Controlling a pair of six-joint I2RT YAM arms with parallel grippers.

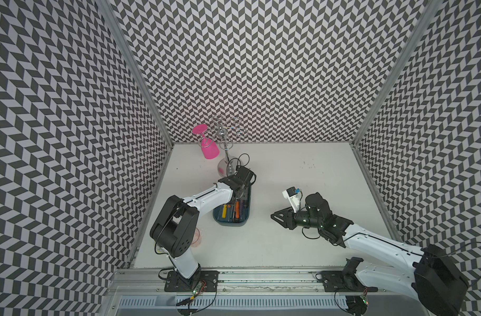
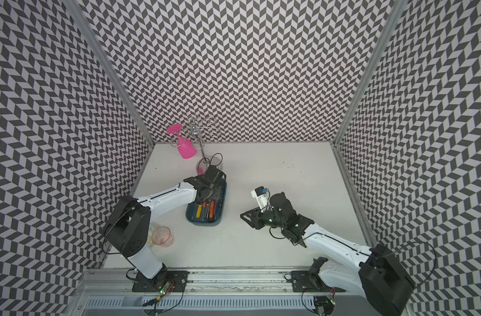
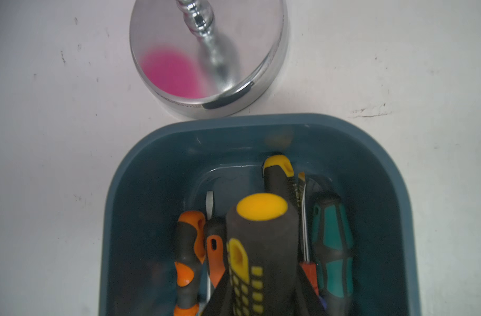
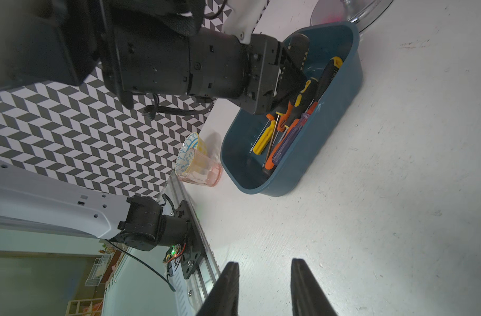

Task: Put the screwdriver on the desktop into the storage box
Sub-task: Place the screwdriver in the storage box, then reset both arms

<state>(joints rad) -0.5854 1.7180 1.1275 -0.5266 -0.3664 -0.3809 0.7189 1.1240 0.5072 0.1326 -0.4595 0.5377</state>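
The storage box contains several screwdrivers; the left hand grips a black-and-yellow screwdriver over them; the right hand is narrowly open, empty, above the table.

One storage box is counted. At least six screwdrivers are counted; the exact number cannot be told. One chrome rack, one pink goblet, one clear cup and one patterned dish are counted.
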